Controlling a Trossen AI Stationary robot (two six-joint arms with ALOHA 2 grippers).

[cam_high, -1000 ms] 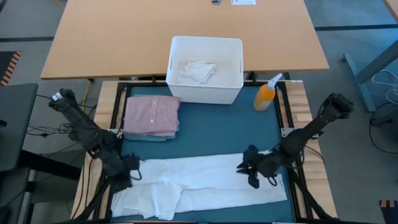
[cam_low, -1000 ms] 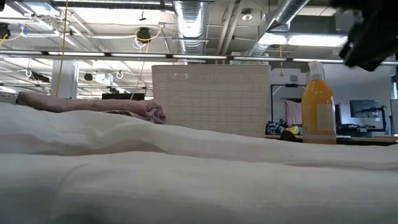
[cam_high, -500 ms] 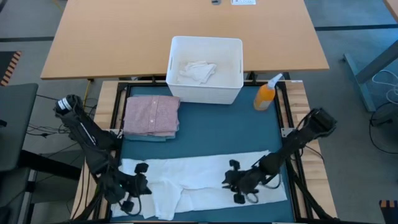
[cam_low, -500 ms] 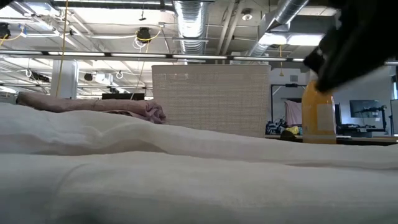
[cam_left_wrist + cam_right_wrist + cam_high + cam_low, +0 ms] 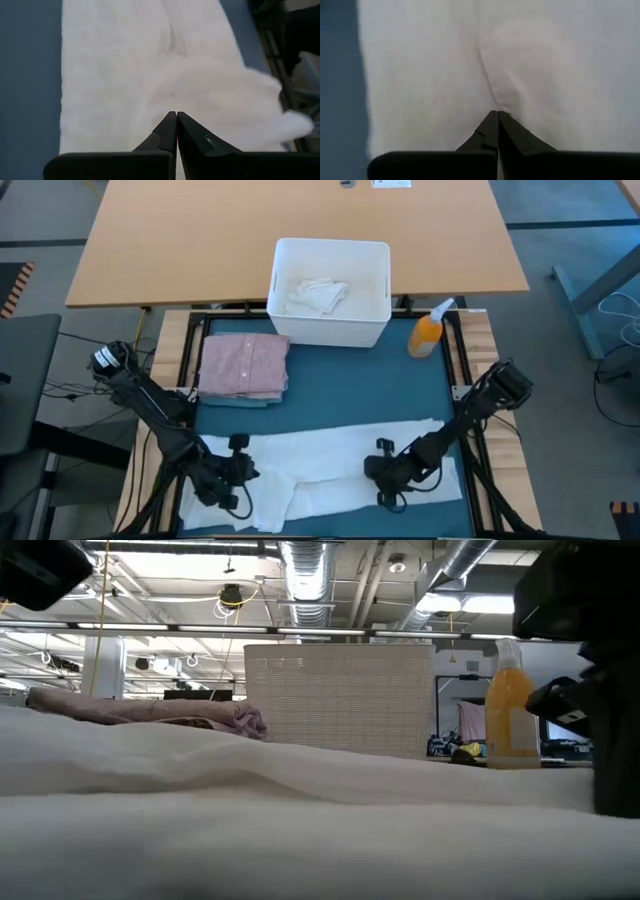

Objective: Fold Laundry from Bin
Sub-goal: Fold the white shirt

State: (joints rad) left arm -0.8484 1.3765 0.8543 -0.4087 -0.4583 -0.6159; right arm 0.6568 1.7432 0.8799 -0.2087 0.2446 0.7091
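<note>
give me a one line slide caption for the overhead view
Right gripper shut on, left gripper shut above, the white cloth spread across the teal mat.

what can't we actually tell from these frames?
- Grip: both wrist views show the grippers shut, the left above the white cloth and the right on it, but whether any fabric is pinched is hidden by the fingertips.
- Bin contents: high view shows white laundry; what lies beneath is covered.
- Low view: the cloth fills the foreground and hides the mat.

The bin (image 5: 330,315) stands behind the mat (image 5: 350,385), bottle (image 5: 427,334) to its right, folded shirt (image 5: 244,366) front-left.
</note>
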